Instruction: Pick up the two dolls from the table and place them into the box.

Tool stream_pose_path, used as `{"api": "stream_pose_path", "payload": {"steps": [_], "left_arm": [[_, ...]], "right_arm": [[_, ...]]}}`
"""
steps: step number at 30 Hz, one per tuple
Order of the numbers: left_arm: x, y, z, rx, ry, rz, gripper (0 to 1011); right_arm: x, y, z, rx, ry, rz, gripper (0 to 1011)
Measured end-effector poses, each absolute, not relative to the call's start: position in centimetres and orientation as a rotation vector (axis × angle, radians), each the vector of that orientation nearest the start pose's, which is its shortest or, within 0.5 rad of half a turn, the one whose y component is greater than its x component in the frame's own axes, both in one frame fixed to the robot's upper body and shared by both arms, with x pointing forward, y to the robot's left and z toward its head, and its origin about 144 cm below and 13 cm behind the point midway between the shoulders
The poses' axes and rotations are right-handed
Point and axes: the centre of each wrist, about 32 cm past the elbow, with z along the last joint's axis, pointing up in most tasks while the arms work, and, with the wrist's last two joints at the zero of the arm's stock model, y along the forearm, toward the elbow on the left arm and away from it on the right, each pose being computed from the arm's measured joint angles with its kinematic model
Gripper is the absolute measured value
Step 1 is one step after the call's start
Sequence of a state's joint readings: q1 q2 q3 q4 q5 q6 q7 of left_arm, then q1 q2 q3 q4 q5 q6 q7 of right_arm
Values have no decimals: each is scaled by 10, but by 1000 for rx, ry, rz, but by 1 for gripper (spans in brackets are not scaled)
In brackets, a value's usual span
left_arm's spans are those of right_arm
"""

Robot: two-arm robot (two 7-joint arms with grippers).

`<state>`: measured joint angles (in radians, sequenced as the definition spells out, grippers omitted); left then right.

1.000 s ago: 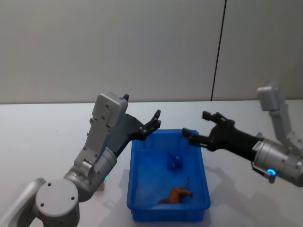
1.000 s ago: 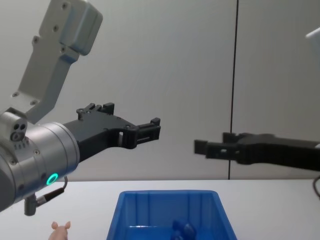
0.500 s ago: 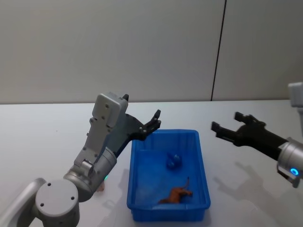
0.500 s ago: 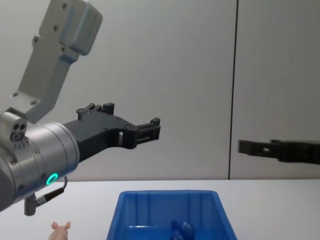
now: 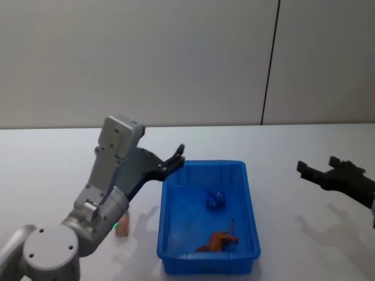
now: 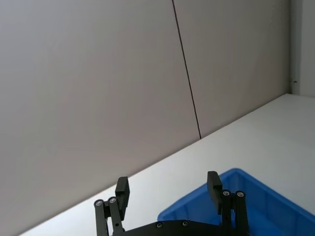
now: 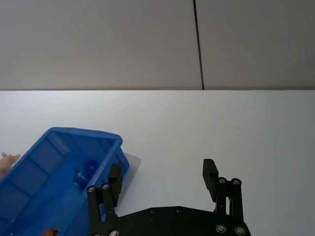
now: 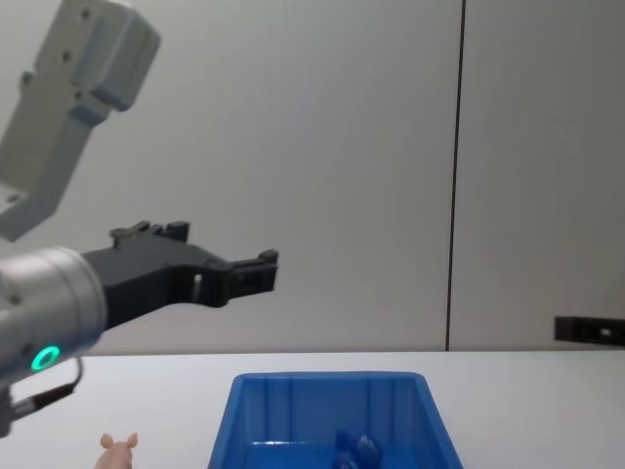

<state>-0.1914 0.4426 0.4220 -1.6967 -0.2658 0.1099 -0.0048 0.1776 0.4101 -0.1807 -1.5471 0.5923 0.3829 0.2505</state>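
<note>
Blue plastic makes the box (image 5: 205, 264), an open bin whose long side runs away from the robot in the head view. Near its front wall a brown doll (image 5: 218, 240) lies with its length across the box, one thin end lifted toward the far wall. A small blue doll (image 5: 214, 199) sits nearer the middle. A pink doll (image 5: 122, 225) is on the table just left of the box, not touching it. The left gripper (image 5: 176, 157) hangs raised by the box's far left corner. The right gripper (image 5: 319, 170) is well to the right of the box.

From the left wrist, the left gripper's fingers (image 6: 122, 189) stand wide apart and empty. From the right wrist, the right gripper's fingers (image 7: 209, 173) are also spread wide and empty, beside the box.

From the chest, the pink doll (image 8: 119, 451) stands upright left of the box and shows small ears.
</note>
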Motion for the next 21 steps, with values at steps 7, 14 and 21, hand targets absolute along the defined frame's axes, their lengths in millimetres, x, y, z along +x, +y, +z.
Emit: {"api": "stream_pose_path", "payload": {"steps": [7,14,21], "left_arm": [[465,230,1212,173,-121,1193,1001],[451,242,1211,229,-25,1243,1001],[445,255,1207,283,98,1276,1001]], "right_arm": [[498,-301,1194,-112,375,-1161,1001],[495,-305,1193,-125,393,-1187,1001],[493,-307,1193,-133,404,-1204,1001]]}}
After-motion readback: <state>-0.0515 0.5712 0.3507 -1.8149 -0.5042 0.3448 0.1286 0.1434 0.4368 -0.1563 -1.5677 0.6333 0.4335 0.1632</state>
